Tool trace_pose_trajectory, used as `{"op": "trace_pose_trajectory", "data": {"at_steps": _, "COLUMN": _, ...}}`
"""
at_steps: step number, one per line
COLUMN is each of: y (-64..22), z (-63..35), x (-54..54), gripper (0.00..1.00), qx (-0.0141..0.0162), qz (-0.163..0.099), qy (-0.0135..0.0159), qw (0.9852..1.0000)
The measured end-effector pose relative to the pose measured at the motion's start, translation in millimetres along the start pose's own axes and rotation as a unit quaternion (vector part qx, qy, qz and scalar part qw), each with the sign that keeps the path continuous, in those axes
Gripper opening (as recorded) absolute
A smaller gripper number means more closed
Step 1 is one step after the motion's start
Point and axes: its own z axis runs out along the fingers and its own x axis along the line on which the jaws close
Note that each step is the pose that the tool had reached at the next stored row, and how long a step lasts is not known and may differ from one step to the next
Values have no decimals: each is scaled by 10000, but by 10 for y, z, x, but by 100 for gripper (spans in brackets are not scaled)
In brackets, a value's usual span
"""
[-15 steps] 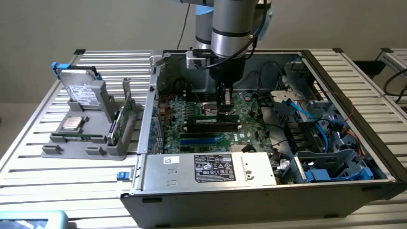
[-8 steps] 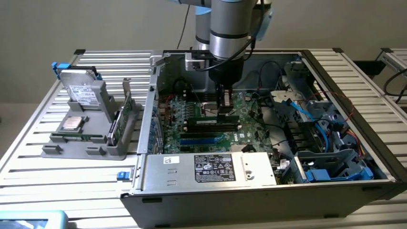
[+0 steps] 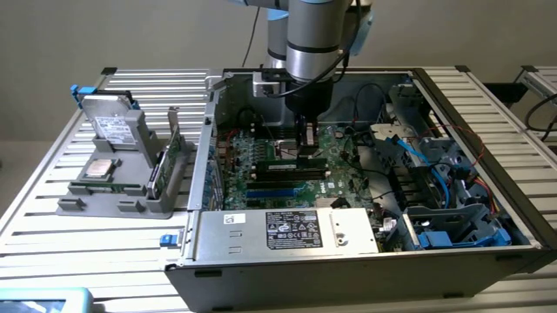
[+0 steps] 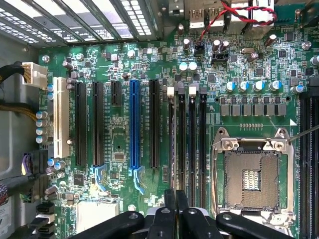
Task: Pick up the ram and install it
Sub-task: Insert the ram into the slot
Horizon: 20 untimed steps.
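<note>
Dark-green, thin and long, the ram (image 3: 291, 165) stands on edge over the glossy green motherboard (image 3: 335, 140) inside the open grey metal case (image 3: 261, 277). The black gripper (image 3: 306, 155) has its narrow fingers pinched on the ram's top edge. I cannot tell whether the ram is fully seated. Long, ribbed black slots (image 4: 192, 139) run beside a square steel socket (image 4: 251, 174).

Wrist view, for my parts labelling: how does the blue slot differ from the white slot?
Colour: the blue slot is bright blue, the white slot off-white.
Width: the white slot looks broader than the blue slot.
Neighbours: the blue slot lies between black slots; the white slot is outermost, beside the case wall.
Shared: both run parallel on the green motherboard and stand empty.
</note>
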Motion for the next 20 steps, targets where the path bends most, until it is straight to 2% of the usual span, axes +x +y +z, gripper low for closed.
{"op": "trace_pose_trajectory", "data": {"at_steps": 2, "y": 0, "z": 4, "x": -1, "gripper": 12, "qx": -1, "qz": 0, "qy": -1, "qw": 10000}}
{"op": "trace_pose_trajectory", "data": {"at_steps": 7, "y": -3, "z": 11, "x": -2, "gripper": 12, "qx": -35, "qz": -5, "qy": 1, "qw": 10000}}
{"op": "trace_pose_trajectory", "data": {"at_steps": 20, "y": -8, "z": 34, "x": 8, "gripper": 12, "qx": -36, "qz": -5, "qy": 1, "qw": 10000}}
